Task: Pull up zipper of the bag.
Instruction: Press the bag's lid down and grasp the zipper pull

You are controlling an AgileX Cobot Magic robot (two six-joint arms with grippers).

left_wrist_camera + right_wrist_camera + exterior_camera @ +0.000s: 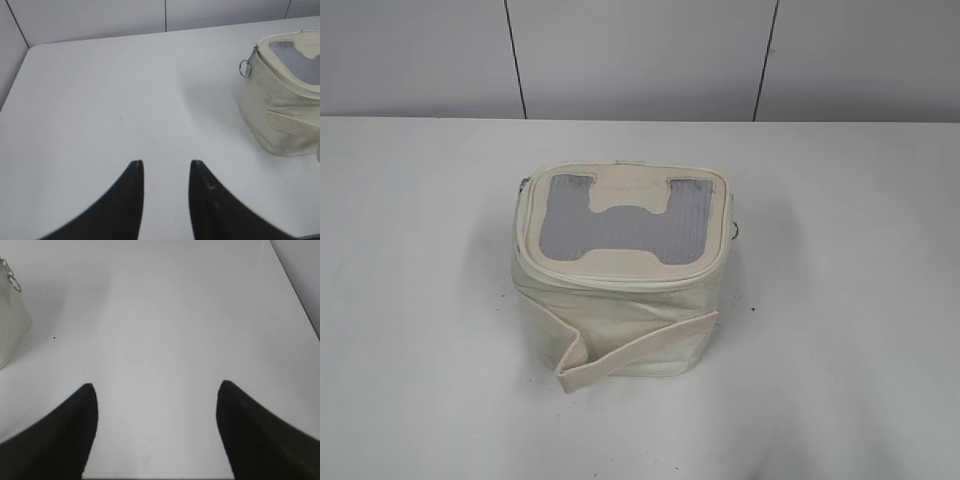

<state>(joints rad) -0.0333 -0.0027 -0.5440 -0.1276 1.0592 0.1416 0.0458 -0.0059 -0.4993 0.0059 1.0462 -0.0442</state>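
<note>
The cream-white bag [620,270] stands upright in the middle of the table, its grey mesh window with a bone-shaped patch [628,215] facing up. The zipper [620,276] runs round the top panel; a ring pull [735,228] hangs at the right corner and another ring pull [244,68] shows on the left corner. A flat strap [630,352] crosses the front. Neither arm shows in the exterior view. My left gripper [166,163] is open over bare table, left of the bag [282,97]. My right gripper [157,385] is wide open, right of the bag [11,320].
The white table [420,300] stretches on all sides of the bag. A panelled grey wall [640,55] stands behind its far edge. The table's right edge [295,285] shows in the right wrist view.
</note>
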